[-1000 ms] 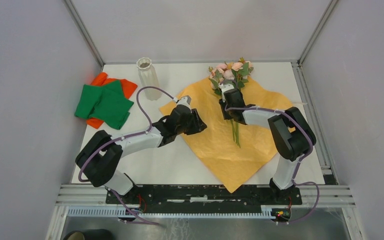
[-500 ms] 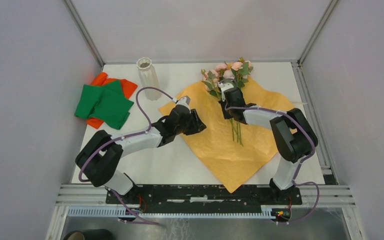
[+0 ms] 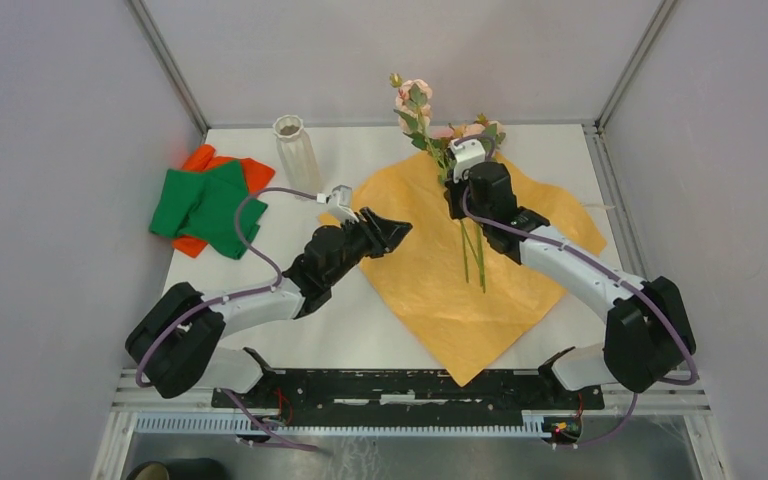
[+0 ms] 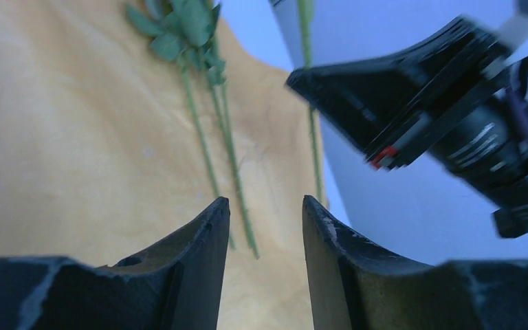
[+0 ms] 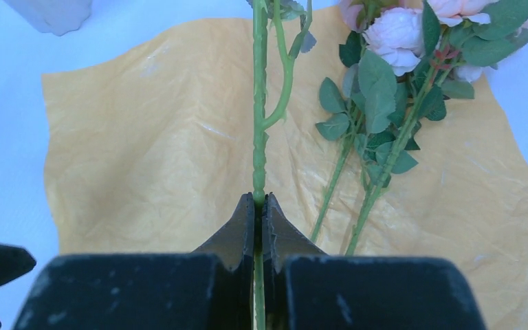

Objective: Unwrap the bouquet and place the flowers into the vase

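Furthest left, one green cloth [image 3: 205,210] lies over orange cloth [image 3: 252,175], with one tall whitish ribbed vase [image 3: 296,160] upright beside them. The left gripper [image 4: 265,206] hovers released over one crinkled yellow-orange paper sheet [image 3: 430,290]. The right gripper [image 5: 260,203] clenches one raised rose stem [image 5: 259,103], and two other pink-bloomed flower stems [image 5: 368,196] lie on the sheet.

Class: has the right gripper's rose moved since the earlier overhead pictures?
Yes. The pale pink green-stemmed rose, shut in the right gripper, has lifted off the shiny orange paper sheet; its bloom now overlaps the grey back wall.
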`<act>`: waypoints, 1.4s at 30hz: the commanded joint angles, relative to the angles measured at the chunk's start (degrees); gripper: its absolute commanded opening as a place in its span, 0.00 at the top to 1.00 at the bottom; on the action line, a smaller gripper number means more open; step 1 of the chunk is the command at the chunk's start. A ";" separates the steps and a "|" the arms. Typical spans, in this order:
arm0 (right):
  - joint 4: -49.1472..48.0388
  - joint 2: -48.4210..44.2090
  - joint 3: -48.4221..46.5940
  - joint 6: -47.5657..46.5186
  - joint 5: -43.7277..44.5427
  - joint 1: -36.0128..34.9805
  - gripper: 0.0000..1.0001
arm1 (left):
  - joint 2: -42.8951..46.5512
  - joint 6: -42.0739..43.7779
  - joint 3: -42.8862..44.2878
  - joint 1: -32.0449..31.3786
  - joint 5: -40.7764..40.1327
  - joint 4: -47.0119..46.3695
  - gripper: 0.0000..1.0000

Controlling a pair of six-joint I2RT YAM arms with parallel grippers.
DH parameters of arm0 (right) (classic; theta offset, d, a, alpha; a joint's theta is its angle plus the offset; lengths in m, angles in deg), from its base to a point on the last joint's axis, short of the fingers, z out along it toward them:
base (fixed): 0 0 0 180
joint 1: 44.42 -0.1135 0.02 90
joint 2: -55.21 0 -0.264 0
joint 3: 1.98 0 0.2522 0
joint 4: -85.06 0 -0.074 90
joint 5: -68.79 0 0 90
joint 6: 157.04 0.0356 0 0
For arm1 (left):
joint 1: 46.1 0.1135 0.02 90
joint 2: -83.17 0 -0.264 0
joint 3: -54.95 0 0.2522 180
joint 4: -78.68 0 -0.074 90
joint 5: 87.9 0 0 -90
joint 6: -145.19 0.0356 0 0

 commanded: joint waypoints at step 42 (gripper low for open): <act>-0.73 -11.27 8.23 0.81 5.14 -9.59 0.97 | -29.61 -1.72 21.50 1.82 13.91 -31.81 0.98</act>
